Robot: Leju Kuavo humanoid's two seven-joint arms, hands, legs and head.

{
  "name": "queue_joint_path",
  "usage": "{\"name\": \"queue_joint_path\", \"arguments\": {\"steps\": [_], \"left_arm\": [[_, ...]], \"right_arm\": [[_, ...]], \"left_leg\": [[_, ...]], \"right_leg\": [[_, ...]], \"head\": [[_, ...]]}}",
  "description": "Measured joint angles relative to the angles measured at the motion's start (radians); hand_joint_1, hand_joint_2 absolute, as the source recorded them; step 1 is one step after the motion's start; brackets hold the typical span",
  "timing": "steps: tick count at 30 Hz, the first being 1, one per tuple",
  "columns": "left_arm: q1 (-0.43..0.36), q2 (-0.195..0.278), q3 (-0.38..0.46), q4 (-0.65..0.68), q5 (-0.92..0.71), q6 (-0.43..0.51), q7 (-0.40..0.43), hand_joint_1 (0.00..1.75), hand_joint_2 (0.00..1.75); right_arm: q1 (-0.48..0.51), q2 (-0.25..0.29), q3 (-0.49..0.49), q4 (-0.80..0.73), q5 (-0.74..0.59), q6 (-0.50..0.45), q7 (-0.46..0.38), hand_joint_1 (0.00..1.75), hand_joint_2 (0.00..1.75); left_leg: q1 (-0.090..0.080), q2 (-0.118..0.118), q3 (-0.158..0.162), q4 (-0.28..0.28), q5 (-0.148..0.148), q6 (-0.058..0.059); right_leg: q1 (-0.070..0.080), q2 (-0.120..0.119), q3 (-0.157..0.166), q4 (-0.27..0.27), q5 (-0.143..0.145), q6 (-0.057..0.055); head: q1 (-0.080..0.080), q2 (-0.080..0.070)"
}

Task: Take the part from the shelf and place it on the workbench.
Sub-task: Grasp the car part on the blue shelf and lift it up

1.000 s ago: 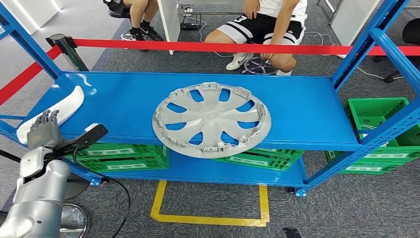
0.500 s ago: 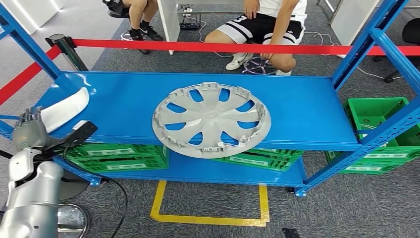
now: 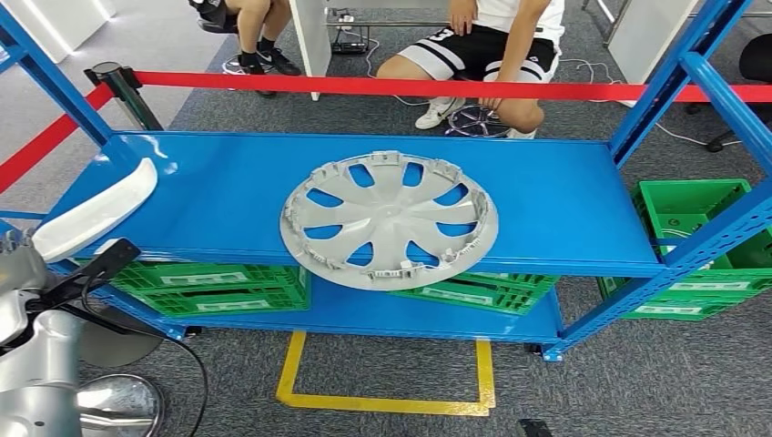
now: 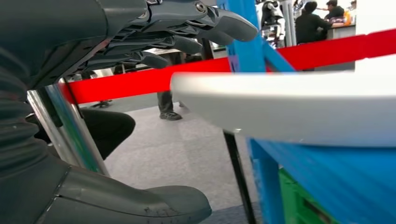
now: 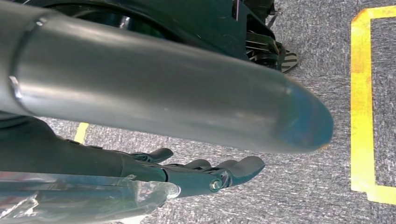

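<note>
Overhead, blue shelf [image 3: 228, 191] above grey carpet [image 3: 637, 382], red barrier tape [image 3: 382, 86] behind.

The shelf [image 3: 555, 196] top is bare blue on the right and along the far edge, open from the near side; slanted blue posts [image 3: 678, 77] rise at its right and left ends. The hubcap [image 3: 390, 220] fills the middle and overhangs the near edge, and a white part [image 3: 96, 211] lies at the left end, overhanging. Beyond, a red barrier tape [image 3: 410, 86] runs across, with people seated behind it; green crates [image 3: 214, 287] crowd the lower level.
</note>
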Motion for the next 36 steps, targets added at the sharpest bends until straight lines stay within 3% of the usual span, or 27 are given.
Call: {"name": "queue_joint_path", "arguments": {"steps": [13,26,36], "left_arm": [[-0.07,0.069,0.025,0.154,-0.001,0.074,-0.004,0.0,1.75],[-0.121,0.074,0.044,0.18,0.01,0.059,-0.049,0.0,1.75],[-0.178,0.089,-0.003,0.299,-0.001,0.051,-0.033,0.0,1.75]], "right_arm": [[0.0,0.0,-0.008,0.0,0.01,0.004,-0.001,0.0,0.0],[0.005,-0.007,-0.009,0.0,0.033,0.03,0.001,0.0,0.0],[0.006,-0.016,-0.009,0.0,0.045,0.034,-0.009,0.0,0.0]], "left_leg": [[0.0,0.0,0.0,0.0,0.0,0.0],[0.0,0.0,0.0,0.0,0.0,0.0],[0.0,0.0,0.0,0.0,0.0,0.0]], "right_leg": [[0.0,0.0,0.0,0.0,0.0,0.0],[0.0,0.0,0.0,0.0,0.0,0.0],[0.0,0.0,0.0,0.0,0.0,0.0]], "head": [[0.0,0.0],[0.0,0.0],[0.0,0.0]]}}
